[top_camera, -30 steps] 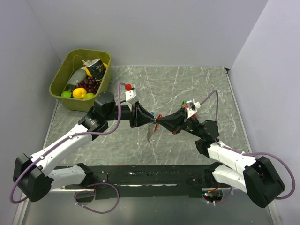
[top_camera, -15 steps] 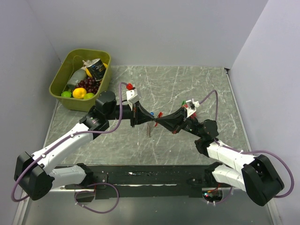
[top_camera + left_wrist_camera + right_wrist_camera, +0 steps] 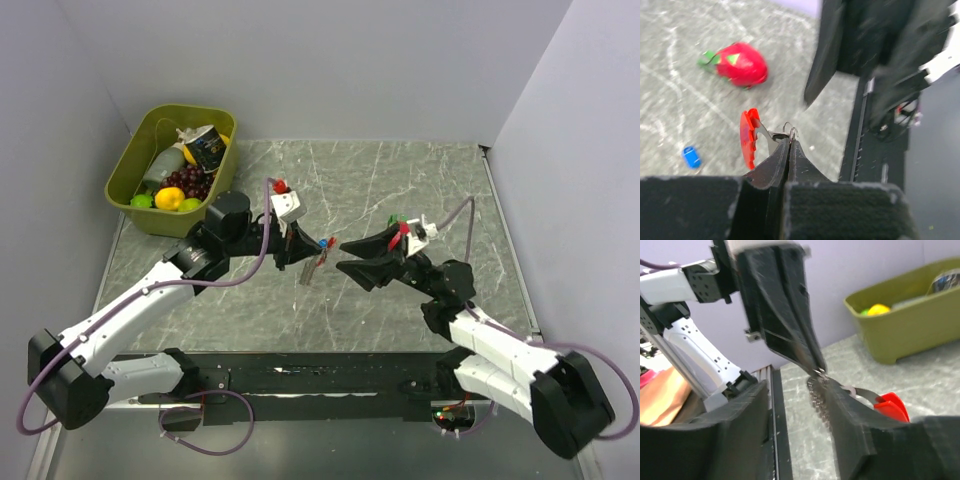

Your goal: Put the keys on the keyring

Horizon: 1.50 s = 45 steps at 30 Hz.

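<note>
The white left arm (image 3: pixel 150 295) reaches forward and inward, its black claw (image 3: pixel 789 145) pinched tight on the ring of the red curved keyring with silvery chain (image 3: pixel 749 137). The white right arm (image 3: pixel 490 340) stretches in opposite, its black claw (image 3: pixel 345 258) facing the left one, jaws spread, near but apart.

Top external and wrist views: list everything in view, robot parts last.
table: one, grey marbled, under everything
bin: one, olive green, far left corner, holding fruit
toy fruit: one, red with green top, on the table
key: one, blue head, on the table
keyring: one, red clip with silvery chain, hanging from the left claw
left claw: one, black, shut on the keyring's ring
right claw: one, black, open, facing the keyring
</note>
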Available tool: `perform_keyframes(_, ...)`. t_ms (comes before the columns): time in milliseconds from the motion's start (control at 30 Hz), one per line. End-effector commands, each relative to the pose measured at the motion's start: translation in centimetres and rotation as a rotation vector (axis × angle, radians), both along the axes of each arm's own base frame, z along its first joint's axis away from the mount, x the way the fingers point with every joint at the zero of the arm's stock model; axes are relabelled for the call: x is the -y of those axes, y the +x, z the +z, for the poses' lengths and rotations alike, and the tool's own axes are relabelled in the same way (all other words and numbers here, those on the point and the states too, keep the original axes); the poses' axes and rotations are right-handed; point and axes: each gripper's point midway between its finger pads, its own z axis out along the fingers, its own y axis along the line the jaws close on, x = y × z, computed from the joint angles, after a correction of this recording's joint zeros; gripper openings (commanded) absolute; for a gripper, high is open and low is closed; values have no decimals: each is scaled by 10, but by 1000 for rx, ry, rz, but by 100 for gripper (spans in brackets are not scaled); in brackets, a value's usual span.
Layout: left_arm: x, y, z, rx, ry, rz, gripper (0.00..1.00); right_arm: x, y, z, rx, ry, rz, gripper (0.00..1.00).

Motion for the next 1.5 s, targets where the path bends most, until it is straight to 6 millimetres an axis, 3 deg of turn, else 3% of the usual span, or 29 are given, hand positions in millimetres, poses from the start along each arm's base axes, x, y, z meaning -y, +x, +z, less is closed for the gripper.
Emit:
perform_keyframes(0,-14,3,25,132,23,46,1,13,0,15,123,-19,-101,64)
perform_keyframes(33,-16,1,26,146,25,49,1,16,-2,23,152,-16,-115,67)
perform_keyframes(67,-17,0,27,154,25,48,1,15,1,17,149,-50,-126,68)
perform_keyframes(233,-23,-5,31,194,20,43,1,10,2,24,197,-104,-103,71)
perform_keyframes(567,-27,-36,28,256,38,-111,1,-16,-24,22,340,-250,212,70)
perform_keyframes(767,-25,-44,29,250,22,-158,1,-23,-37,24,352,-251,369,61)
perform_keyframes(900,-24,-42,36,261,-3,-140,1,-30,-35,16,312,-269,406,56)
perform_keyframes(1267,-26,-37,42,270,-22,-97,1,-49,-31,-7,243,-312,399,50)
perform_keyframes(1467,-30,-35,43,284,-23,-66,1,-47,-29,-15,230,-334,374,35)
